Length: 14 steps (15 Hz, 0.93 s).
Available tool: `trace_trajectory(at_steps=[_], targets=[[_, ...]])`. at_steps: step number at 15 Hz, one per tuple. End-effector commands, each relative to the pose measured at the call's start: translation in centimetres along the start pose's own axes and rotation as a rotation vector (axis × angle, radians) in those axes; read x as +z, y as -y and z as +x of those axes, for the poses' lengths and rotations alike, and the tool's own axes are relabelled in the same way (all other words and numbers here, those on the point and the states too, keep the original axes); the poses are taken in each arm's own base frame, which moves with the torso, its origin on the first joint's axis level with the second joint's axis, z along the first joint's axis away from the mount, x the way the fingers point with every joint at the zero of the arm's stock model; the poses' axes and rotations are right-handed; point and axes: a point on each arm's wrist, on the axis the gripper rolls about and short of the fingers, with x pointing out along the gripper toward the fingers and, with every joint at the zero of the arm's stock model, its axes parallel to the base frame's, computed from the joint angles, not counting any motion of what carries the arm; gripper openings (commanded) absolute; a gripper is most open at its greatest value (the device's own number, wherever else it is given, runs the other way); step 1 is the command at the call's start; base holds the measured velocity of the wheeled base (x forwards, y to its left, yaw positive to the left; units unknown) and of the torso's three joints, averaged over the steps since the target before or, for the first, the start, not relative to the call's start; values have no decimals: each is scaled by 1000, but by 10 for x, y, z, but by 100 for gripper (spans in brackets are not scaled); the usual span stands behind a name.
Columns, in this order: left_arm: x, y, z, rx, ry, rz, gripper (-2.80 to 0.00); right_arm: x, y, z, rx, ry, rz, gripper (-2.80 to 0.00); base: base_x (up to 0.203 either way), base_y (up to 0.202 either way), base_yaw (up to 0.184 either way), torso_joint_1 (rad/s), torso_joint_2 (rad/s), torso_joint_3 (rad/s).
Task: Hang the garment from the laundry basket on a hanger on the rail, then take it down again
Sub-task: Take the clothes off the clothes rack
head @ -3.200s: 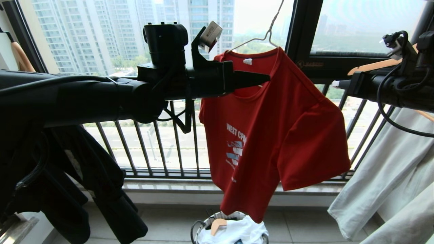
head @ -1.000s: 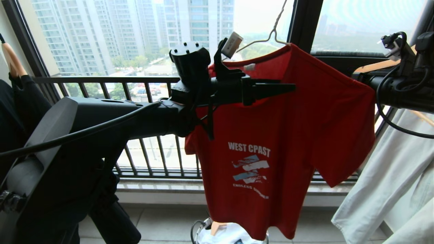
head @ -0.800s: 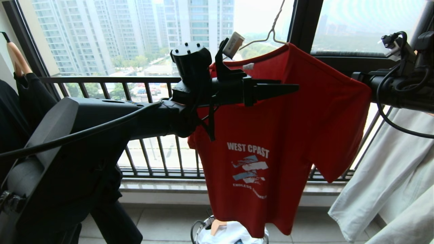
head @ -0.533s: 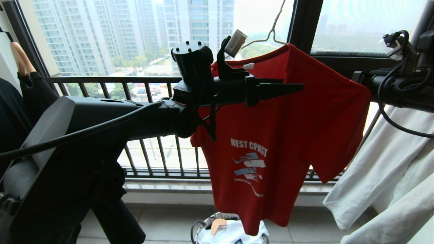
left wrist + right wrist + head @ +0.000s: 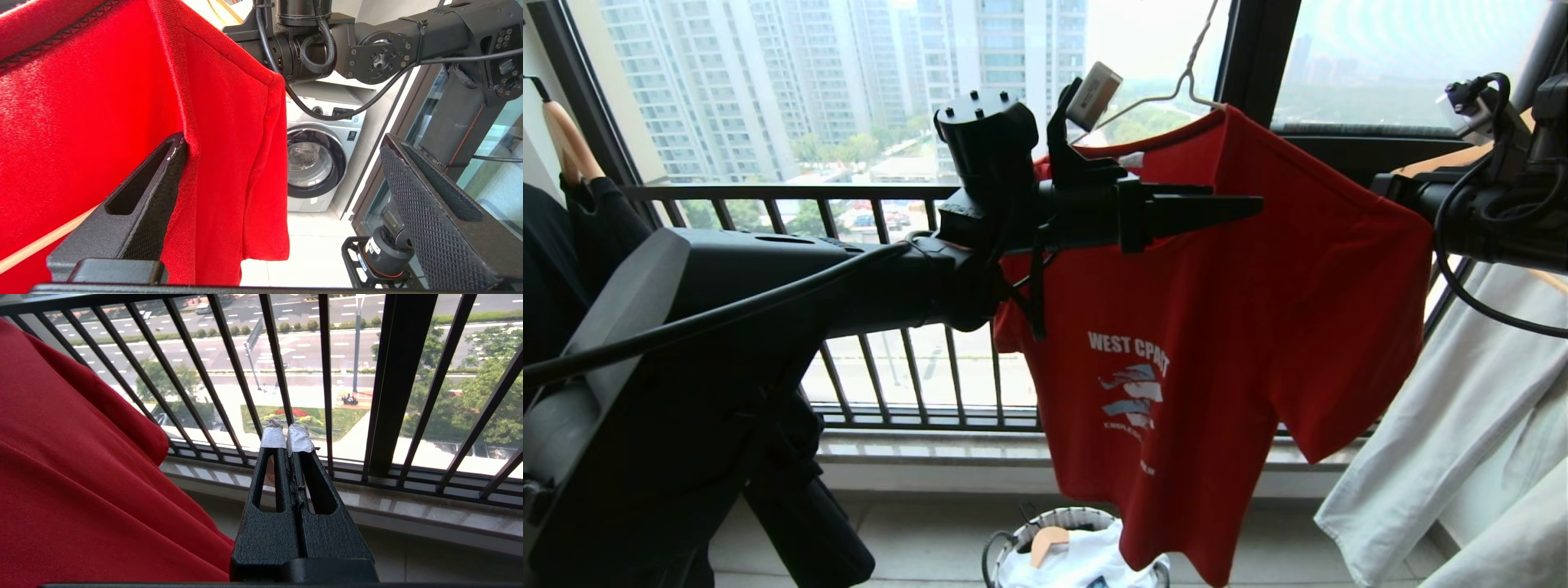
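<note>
Holding L tool (image 5: 1241, 208) spread at garment (image 5: 1217, 327) shoulder, one finger (image 5: 163, 171) touching cloth | hanger (image 5: 1176, 82) just above | R tool (image 5: 286, 437) pressed together, empty, further off.

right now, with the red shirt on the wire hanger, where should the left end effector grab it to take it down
Probably the red shirt's shoulder seam, over the wire hanger's arm. The left end effector is open, level with that shoulder; one finger already touches the seam, so close from that side.
</note>
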Motion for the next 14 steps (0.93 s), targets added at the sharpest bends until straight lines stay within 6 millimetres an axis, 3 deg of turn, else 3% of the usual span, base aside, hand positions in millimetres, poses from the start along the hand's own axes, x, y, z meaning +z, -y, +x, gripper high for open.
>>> trace_trajectory(at_steps=[1, 2, 3, 14], targets=[[0, 0, 0, -8, 0, 2, 0, 0, -3, -1, 10, 1, -2, -280, 0, 0, 0, 0, 0, 0], [0, 1, 1, -9, 0, 3, 0, 0, -4, -1, 12, 1, -3, -280, 0, 0, 0, 0, 0, 0], [0, 1, 1, -9, 0, 3, -280, 0, -4, -2, 14, 2, -3, -280, 0, 0, 0, 0, 0, 0], [0, 0, 1, -7, 2, 9, -280, -1, -10, -5, 29, 0, -6, -280, 0, 0, 0, 0, 0, 0]])
